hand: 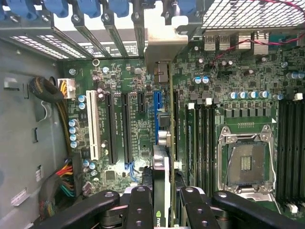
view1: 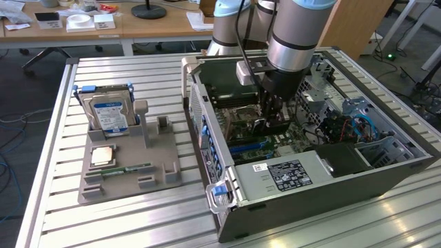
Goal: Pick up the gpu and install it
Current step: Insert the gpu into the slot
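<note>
The fingers (hand: 139, 209) grip the gpu (hand: 161, 167) by its top edge, upright above the motherboard (hand: 124, 86) inside the case (view1: 206, 129). It is probably stiff, light and fragile, so board edges suit gripping best.

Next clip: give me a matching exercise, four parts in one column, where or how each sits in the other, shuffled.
1. gpu
2. hard drive
3. memory stick
4. CPU socket

A. standing up in the grey holder
B. empty, on the motherboard
C. gripped between the jaws inside the computer case
D. lying low on the grey holder

Pairs: 1-C, 2-A, 3-D, 4-B.
</note>
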`<state>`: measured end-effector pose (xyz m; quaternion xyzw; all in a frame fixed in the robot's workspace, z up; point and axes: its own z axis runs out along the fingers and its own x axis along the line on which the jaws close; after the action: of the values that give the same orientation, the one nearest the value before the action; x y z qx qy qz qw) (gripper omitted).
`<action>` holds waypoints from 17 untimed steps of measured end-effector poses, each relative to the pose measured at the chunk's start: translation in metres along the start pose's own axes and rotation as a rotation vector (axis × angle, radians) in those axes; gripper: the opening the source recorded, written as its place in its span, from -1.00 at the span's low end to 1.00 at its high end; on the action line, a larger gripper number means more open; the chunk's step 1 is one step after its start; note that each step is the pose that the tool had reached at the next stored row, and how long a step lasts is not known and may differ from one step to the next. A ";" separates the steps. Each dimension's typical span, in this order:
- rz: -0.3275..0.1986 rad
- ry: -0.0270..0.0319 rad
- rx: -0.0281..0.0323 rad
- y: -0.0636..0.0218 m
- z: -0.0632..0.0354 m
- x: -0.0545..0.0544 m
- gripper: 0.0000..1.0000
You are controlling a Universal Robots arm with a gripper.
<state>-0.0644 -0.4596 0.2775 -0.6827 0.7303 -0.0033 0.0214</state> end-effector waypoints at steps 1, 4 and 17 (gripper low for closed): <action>0.000 0.0002 0.0000 0.0003 0.0012 0.000 -0.47; 0.000 0.0003 -0.0001 0.0009 0.0020 0.000 -0.47; 0.000 0.0003 0.0000 0.0052 0.0082 0.002 -0.47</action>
<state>-0.0694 -0.4612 0.2691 -0.6827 0.7303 -0.0034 0.0213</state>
